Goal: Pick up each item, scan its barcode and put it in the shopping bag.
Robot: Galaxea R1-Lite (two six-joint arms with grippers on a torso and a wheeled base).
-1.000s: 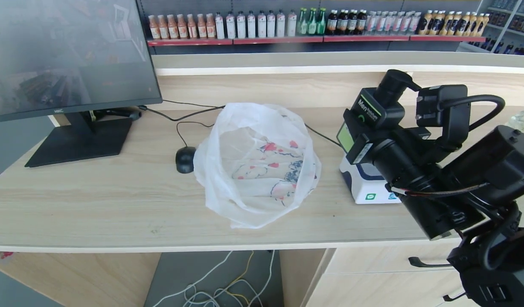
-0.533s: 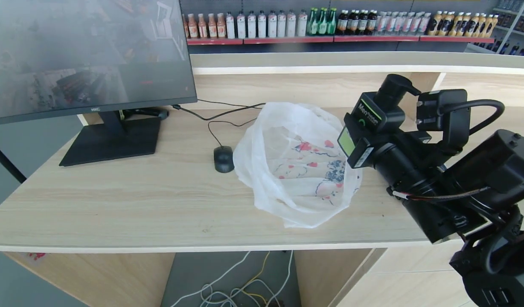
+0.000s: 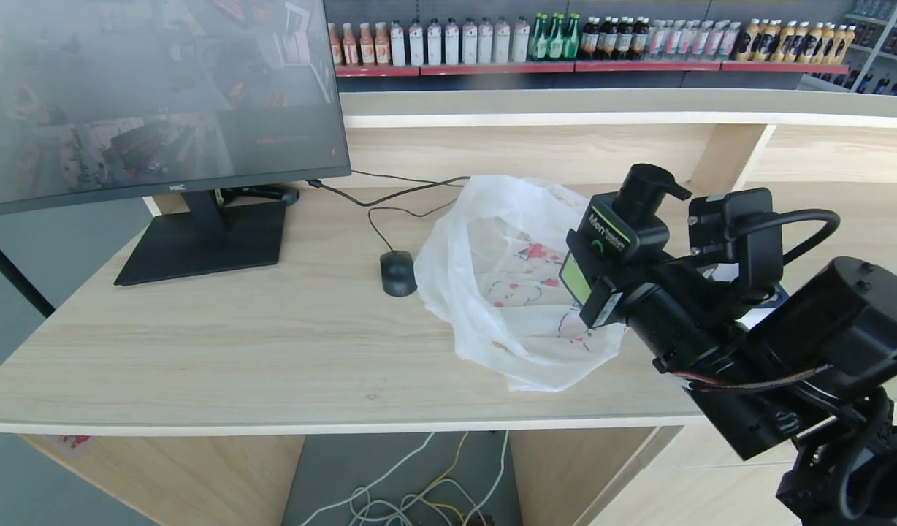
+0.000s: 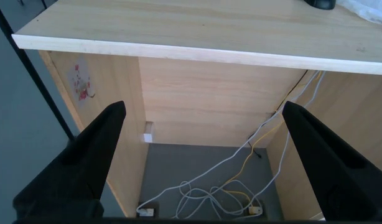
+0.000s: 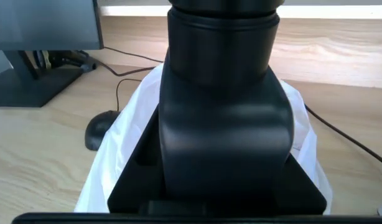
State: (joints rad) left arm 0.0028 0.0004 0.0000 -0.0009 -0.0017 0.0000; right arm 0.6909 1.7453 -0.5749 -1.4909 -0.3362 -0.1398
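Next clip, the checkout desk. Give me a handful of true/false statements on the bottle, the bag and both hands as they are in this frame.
1. The right hand grips a black pump bottle. True.
2. The bottle lies inside the shopping bag. False: the hand holds it up in the air at the bag's right side.
3. The left hand is shut on a carton. False: it is open and empty, low in front of the desk.
4. A mouse lies on the desk just left of the bag. True.
5. The monitor stands at the desk's right end. False: it stands at the left end.
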